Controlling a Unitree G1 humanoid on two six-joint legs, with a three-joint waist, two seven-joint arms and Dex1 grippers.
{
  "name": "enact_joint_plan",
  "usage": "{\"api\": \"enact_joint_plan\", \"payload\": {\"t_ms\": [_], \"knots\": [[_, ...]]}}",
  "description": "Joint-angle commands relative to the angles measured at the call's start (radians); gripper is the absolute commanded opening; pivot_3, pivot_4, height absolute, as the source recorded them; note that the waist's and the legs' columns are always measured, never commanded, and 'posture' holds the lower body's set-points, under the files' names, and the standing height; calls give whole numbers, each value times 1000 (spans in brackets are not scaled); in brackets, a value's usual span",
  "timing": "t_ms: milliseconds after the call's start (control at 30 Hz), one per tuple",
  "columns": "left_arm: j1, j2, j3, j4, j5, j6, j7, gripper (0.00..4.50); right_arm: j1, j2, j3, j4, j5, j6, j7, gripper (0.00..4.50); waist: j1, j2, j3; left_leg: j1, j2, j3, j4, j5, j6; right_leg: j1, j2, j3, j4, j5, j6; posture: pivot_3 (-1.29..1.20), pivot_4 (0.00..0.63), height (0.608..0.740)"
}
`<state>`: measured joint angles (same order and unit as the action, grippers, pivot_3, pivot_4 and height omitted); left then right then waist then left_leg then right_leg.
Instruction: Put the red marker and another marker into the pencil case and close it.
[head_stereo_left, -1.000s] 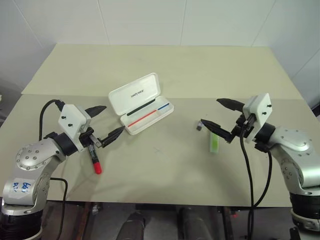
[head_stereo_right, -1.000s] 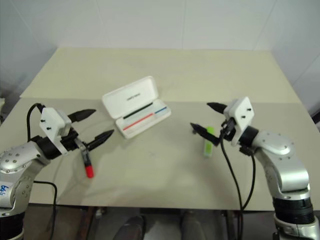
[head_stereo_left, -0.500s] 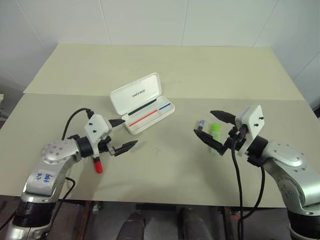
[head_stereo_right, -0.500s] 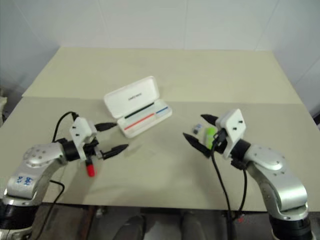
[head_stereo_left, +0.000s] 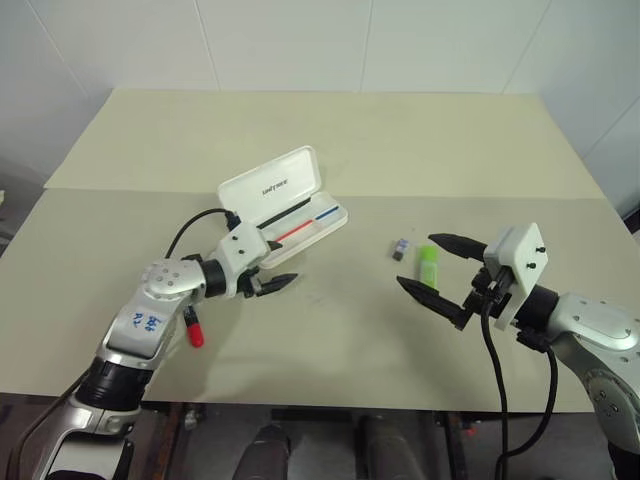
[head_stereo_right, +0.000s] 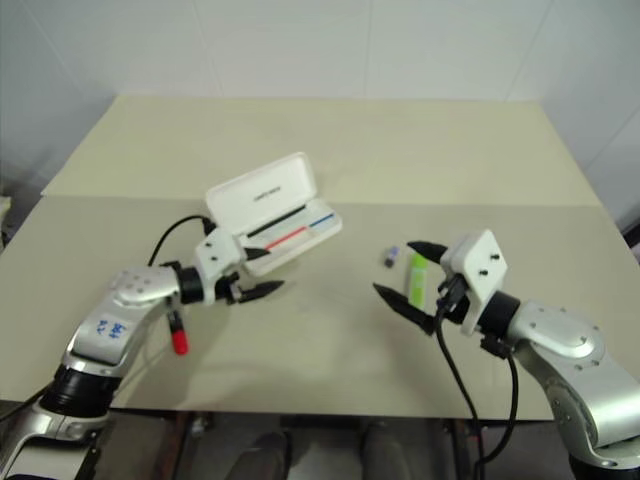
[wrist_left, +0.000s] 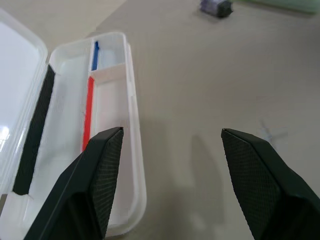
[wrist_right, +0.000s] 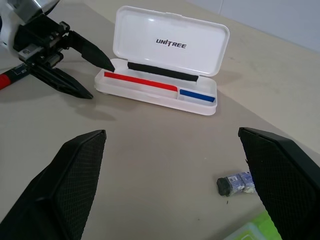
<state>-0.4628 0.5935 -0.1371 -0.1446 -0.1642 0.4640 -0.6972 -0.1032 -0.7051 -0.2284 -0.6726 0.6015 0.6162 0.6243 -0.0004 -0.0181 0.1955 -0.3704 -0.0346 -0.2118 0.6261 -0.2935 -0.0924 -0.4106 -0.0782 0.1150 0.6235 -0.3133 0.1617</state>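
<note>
Pencil case (head_stereo_left: 285, 205): stands open on the table (head_stereo_left: 330, 130), lid tilted back, tray facing up. Inside it lie a red, a blue and a black stripe; no marker is in the tray.

Left gripper (head_stereo_left: 270, 265): fingers spread, nothing between them. It sits at the near left end of the case, one finger over the tray rim, the other over bare table.

Red marker (head_stereo_left: 192, 328): lies on the table beside the left forearm, well behind the fingertips and apart from the case.

Green marker (head_stereo_left: 427, 265): lies on the table right of the case, just beyond the right gripper.

Right gripper (head_stereo_left: 432, 268): fingers spread wide and empty, hovering near the green marker without touching it.

Small grey object (head_stereo_left: 400, 247): lies just beside the green marker (not part of the task).

Step in hand: judged to be pick-up; neither marker is grasped.

Technique: bring each gripper over its marker, straddle the barrel across its width, close at mid-length so it hangs level, then lay it lengthwise in the tray before folding the lid.

Hard to make out: the red marker's dark end is partly covered by the left arm; whether the left finger touches the case rim cannot be told.
</note>
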Motion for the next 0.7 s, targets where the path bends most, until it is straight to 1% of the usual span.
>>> {"api": "enact_joint_plan", "payload": {"t_ms": [33, 233, 367, 633, 700], "knots": [[-34, -8, -11, -8, 32, 49, 23, 3233, -10, 7, -37, -68, 30, 7, -42, 4500, -1, 0, 0, 0, 0, 0, 0, 0, 0, 0, 0, 0, 0, 0, 0, 0, 150, 740], [-81, -41, -37, 27, 73, 123, 59, 3233, -13, 16, -44, -108, 44, 24, -96, 4500, 1, 0, 0, 0, 0, 0, 1, 0, 0, 0, 0, 0, 0, 0, 0, 0, 150, 740], [-110, -73, -56, 56, 58, 159, 38, 3233, -29, 21, -47, -130, 59, 36, -138, 4500, 1, 0, 0, 0, 0, 0, 1, 0, 0, 0, 0, 0, 1, 0, 0, 0, 150, 740], [-145, -81, -113, 107, 89, 205, 17, 3233, -30, 22, -57, -169, 84, 57, -196, 4500, 0, 0, 0, 0, 0, 0, 1, 0, 0, 0, 0, 0, 1, 0, 0, 0, 150, 740], [-151, -74, -120, 117, 105, 204, 19, 2873, -31, 21, -60, -173, 94, 62, -205, 4500, 1, 0, 0, 0, 0, 0, 1, 0, 0, 0, 0, 0, 1, 0, 0, 0, 150, 740]]}}
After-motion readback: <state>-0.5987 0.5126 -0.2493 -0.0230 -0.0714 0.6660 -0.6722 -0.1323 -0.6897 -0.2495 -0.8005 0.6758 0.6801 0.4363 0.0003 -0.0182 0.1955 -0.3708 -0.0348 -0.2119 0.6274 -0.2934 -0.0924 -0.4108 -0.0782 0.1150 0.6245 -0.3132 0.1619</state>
